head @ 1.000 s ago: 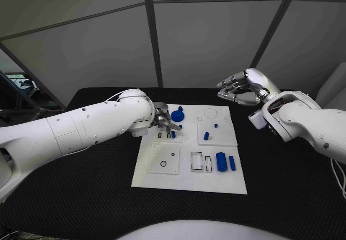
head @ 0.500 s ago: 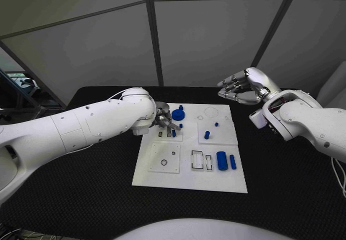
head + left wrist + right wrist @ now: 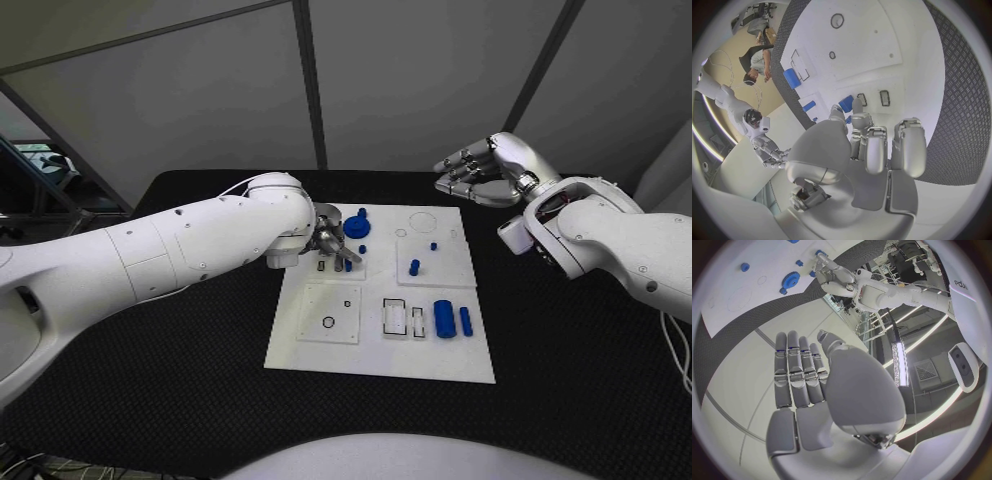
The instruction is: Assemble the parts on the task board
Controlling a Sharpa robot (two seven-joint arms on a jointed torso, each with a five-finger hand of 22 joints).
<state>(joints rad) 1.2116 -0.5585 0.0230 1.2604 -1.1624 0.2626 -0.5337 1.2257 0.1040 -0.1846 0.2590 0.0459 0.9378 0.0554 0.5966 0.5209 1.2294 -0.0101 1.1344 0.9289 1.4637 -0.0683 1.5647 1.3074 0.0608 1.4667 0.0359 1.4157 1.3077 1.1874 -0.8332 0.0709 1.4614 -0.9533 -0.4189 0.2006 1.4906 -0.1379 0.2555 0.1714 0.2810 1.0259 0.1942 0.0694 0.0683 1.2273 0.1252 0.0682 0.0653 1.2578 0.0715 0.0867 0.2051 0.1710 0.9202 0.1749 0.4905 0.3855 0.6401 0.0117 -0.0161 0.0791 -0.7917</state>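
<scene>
The white task board (image 3: 378,350) lies mid-table. My left hand (image 3: 332,240) is low over the board's far left section, and its thumb and a finger hover over a small blue part (image 3: 846,103) next to two narrow slots (image 3: 884,97). A blue gear (image 3: 356,228) stands just beyond the hand. A blue peg (image 3: 414,268) stands in the far right section. At the near right a blue cylinder (image 3: 443,321) lies with a thinner blue piece (image 3: 464,321) beside it. My right hand (image 3: 483,175) hangs beyond the board's far right corner, fingers side by side, holding nothing.
Black table surface (image 3: 577,360) runs all round the board. The board's near left section has two small round holes (image 3: 329,323). Grey panel walls stand behind the table's far edge.
My left hand has edged slightly to the right. The right hand has stayed where it was.
</scene>
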